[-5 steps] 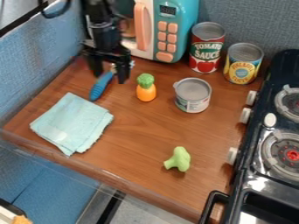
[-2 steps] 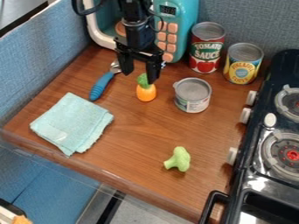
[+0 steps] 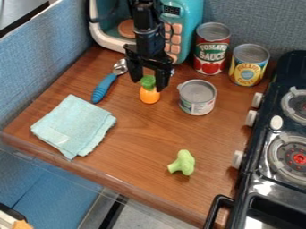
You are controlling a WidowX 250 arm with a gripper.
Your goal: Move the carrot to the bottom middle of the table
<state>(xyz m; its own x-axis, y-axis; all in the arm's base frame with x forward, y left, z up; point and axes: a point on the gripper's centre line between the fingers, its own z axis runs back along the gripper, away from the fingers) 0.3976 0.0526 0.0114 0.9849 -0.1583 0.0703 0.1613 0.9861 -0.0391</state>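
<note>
"How about the gripper (image 3: 148, 85)?"

"Open, fairly wide, with one finger to each side of the carrot (image 3: 149, 95) near the top. Not closed on anything."

"Touching?"

"Can't tell from this angle."

"And the carrot?"

"On the table (image 3: 149, 132), toward the back, between the blue-handled spoon (image 3: 104, 86) and the short grey-topped can (image 3: 197, 95). Short and plump, bright orange below, with a bumpy green top partly behind a finger."

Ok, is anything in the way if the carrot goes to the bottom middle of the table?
Nothing that I can see. The carrot could probably slip between the cloth on one side and the broccoli on the other.
</note>
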